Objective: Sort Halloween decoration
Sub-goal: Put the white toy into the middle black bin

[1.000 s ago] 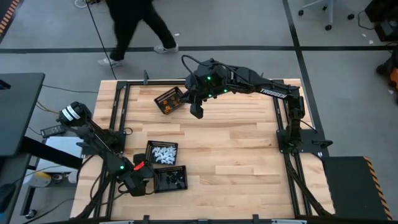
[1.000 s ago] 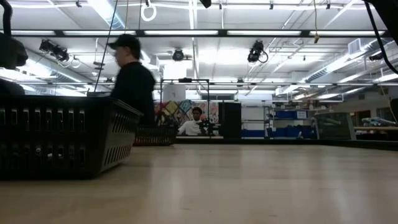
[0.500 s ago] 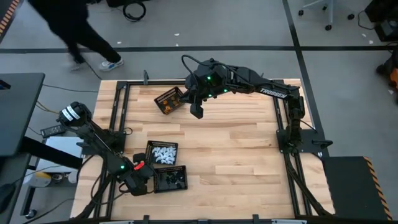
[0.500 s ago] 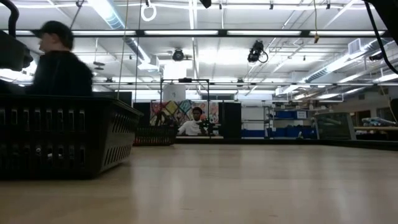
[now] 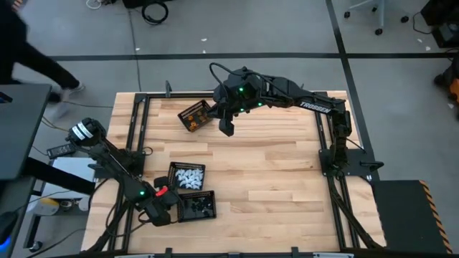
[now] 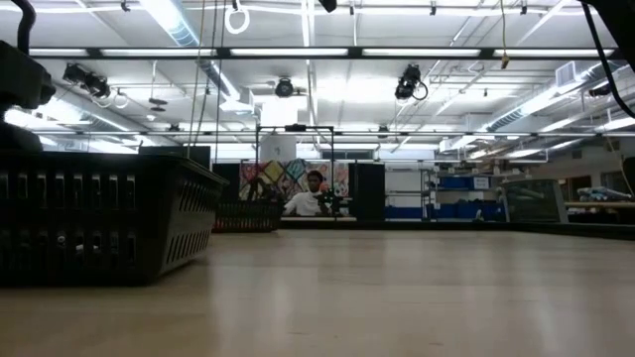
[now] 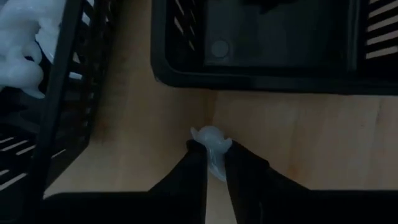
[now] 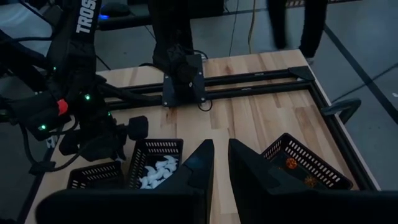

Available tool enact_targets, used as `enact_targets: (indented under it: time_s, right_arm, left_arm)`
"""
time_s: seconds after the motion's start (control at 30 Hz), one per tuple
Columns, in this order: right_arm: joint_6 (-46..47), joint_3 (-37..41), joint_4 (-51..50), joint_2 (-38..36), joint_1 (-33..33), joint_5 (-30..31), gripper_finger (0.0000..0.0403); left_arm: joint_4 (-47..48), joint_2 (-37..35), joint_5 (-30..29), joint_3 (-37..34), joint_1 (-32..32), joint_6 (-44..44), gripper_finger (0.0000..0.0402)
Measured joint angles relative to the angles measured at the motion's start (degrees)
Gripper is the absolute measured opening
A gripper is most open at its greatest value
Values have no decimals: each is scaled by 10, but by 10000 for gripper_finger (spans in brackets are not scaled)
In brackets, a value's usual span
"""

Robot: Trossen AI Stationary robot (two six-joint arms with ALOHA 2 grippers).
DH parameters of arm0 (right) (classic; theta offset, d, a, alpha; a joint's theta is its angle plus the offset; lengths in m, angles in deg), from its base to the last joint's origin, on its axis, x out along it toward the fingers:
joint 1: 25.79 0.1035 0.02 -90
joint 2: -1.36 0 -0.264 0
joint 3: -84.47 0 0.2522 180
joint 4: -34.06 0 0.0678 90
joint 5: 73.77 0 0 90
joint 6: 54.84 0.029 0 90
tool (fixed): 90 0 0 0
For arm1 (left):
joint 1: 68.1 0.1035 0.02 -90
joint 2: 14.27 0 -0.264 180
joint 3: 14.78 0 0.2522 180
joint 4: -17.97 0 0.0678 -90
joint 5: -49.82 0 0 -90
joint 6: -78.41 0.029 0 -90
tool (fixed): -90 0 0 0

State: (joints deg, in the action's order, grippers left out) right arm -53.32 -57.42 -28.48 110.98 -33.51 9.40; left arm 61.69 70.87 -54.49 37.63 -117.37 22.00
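Left gripper (image 7: 213,163) down at the wooden table (image 5: 272,172), fingers (image 7: 189,168) pinched narrow around a small white ghost-shaped toy piece (image 7: 211,140) lying on the bare wood just outside the corner of the black mesh basket holding black pieces (image 5: 197,206). That basket touches the black mesh basket of white pieces (image 5: 187,176), which sits just beyond it; the pile of white toy pieces (image 8: 155,171) fills its floor. Left gripper (image 5: 159,208) is just off the black-piece basket's outer end, well inside the table edge.

Right gripper (image 8: 221,163) hangs in the air well apart from that basket, jaws nearly together with a thin gap, nothing between them. Just beside it, a tilted black mesh basket with orange rounded pieces (image 5: 195,115) inside.

Low view: black basket wall (image 6: 99,223) up close, a person (image 6: 306,201) seated far behind the table.
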Motion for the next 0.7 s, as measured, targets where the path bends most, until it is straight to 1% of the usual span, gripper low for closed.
enact_targets:
  time_s: [0.1,0.4,0.53,0.7]
  right_arm:
    - [0,0,0,0,0,0,54]
    - [0,0,0,0,0,-1,54]
    - [0,0,0,0,0,-3,54]
    - [2,0,0,0,1,-3,54]
  left_arm:
    - [1,-2,5,4,0,-1,50]
    - [17,-11,4,4,-4,-40,49]
    - [15,-12,-6,4,-32,-90,49]
    - [22,-20,-49,4,-74,-169,49]
